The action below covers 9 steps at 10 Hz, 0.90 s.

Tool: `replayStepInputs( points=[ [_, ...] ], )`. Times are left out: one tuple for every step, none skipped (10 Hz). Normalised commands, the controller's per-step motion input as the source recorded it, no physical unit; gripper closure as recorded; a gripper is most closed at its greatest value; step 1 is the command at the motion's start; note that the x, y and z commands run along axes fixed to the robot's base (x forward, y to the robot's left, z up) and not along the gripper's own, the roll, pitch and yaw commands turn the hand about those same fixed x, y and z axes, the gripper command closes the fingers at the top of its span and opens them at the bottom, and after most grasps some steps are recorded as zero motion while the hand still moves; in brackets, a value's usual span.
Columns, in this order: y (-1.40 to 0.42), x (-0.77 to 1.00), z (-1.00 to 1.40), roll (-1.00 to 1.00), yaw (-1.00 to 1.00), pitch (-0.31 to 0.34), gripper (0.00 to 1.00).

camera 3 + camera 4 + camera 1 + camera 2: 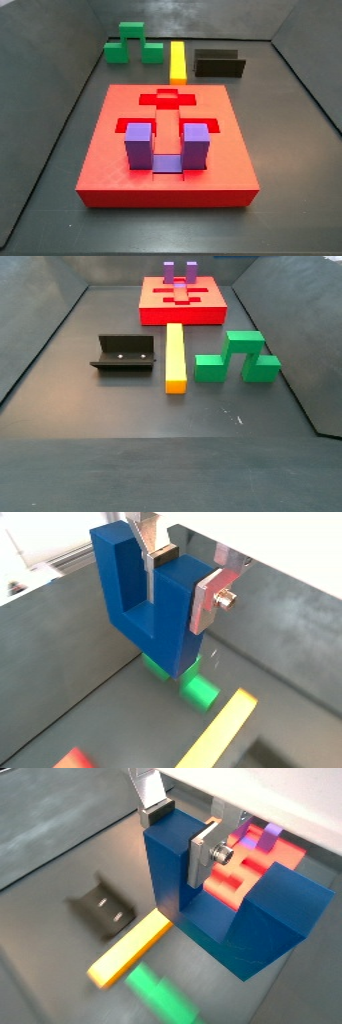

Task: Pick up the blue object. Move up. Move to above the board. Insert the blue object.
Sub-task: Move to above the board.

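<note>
In both wrist views my gripper (pixel 178 580) (pixel 181 836) is shut on the blue object (pixel 138 607) (pixel 201 898), a navy U-shaped block. The silver fingers (pixel 207 600) (pixel 206 856) clamp one of its prongs, and it hangs clear above the grey floor. The board (pixel 120 160) (pixel 207 314), a red slab with cut-outs, lies on the floor in both side views, and part of it shows behind the block in a wrist view (pixel 257 868). The gripper doesn't show in the side views, and only an edge of the blue object shows at the top of one.
A purple U-shaped block (pixel 167 148) (pixel 179 271) sits in the board. A yellow bar (pixel 178 60) (pixel 175 356) (pixel 131 950) (pixel 221 727), a green stepped block (pixel 130 45) (pixel 238 359) and the fixture (pixel 221 63) (pixel 127 353) (pixel 100 910) stand on the floor. Dark walls enclose it.
</note>
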Motion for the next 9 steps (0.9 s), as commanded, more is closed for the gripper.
replayStepInputs(
  points=[
    [-1.40,0.24,0.17,0.00,0.00,0.086,1.00],
    [-1.40,0.25,0.17,0.01,0.01,0.105,1.00],
    [-1.40,0.27,0.17,0.00,0.00,0.130,1.00],
    [-1.40,0.29,0.18,0.01,0.01,0.147,1.00],
    [-1.40,0.32,0.18,0.01,0.00,0.150,1.00],
    [-1.40,0.34,0.19,0.01,0.01,0.153,1.00],
    [-0.97,0.26,0.14,0.01,0.01,0.151,1.00],
    [-0.44,0.16,0.08,0.01,0.01,0.142,1.00],
    [-0.22,0.08,0.05,0.01,0.01,0.089,1.00]
  ],
)
